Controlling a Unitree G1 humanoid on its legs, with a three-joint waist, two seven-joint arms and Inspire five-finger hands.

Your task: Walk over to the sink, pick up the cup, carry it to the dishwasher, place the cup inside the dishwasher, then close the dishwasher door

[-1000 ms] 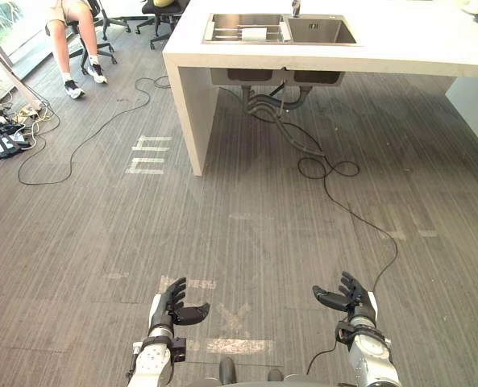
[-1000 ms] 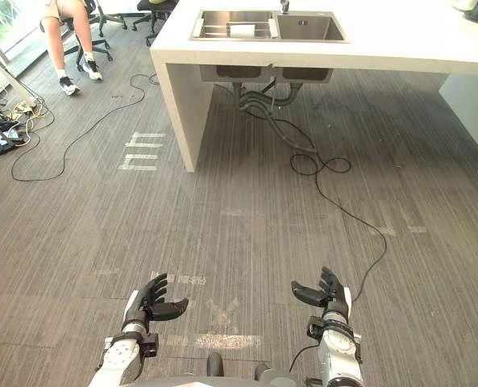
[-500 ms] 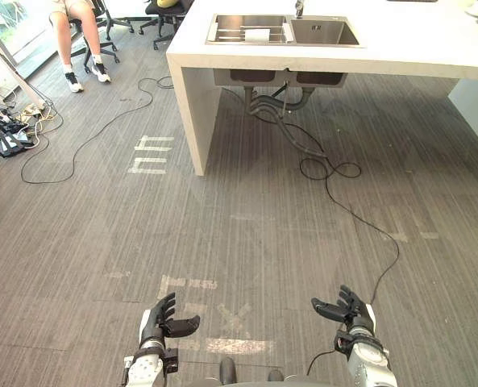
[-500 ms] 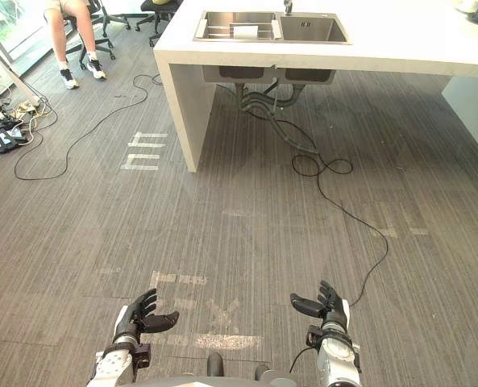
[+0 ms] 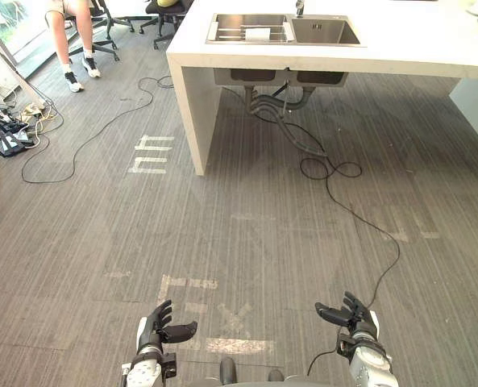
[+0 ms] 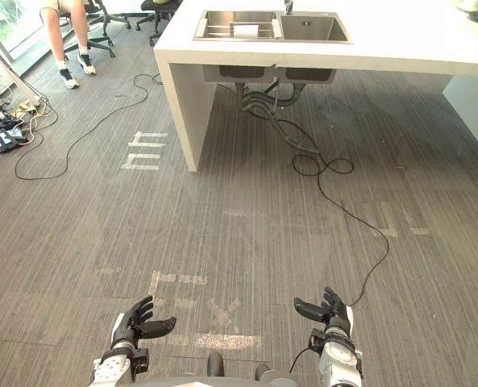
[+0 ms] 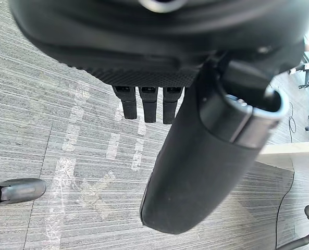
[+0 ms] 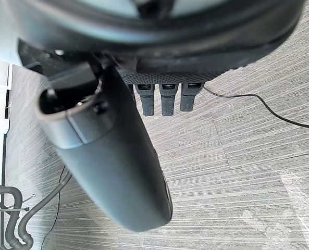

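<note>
A steel double sink (image 5: 283, 30) is set in the white counter (image 5: 400, 44) far ahead at the top. A pale thing (image 5: 257, 34), too small to tell apart, lies on the rack in its left basin. My left hand (image 5: 157, 328) hangs low at the bottom left, open and empty, fingers relaxed. My right hand (image 5: 353, 315) hangs at the bottom right, likewise open and empty. Both are well short of the counter, over grey plank floor. Each wrist view looks past straight fingers (image 7: 144, 101) at bare floor.
Hoses (image 5: 283, 121) and a black cable (image 5: 335, 185) trail on the floor under and in front of the sink. White tape marks (image 5: 150, 155) lie left of the counter's end. A seated person (image 5: 73, 32) and office chairs (image 5: 162, 12) are at the far left, with cables (image 5: 13, 129).
Both hands have sunk lower in the view and a little closer to my body. The scene has shifted slightly, as the camera moved.
</note>
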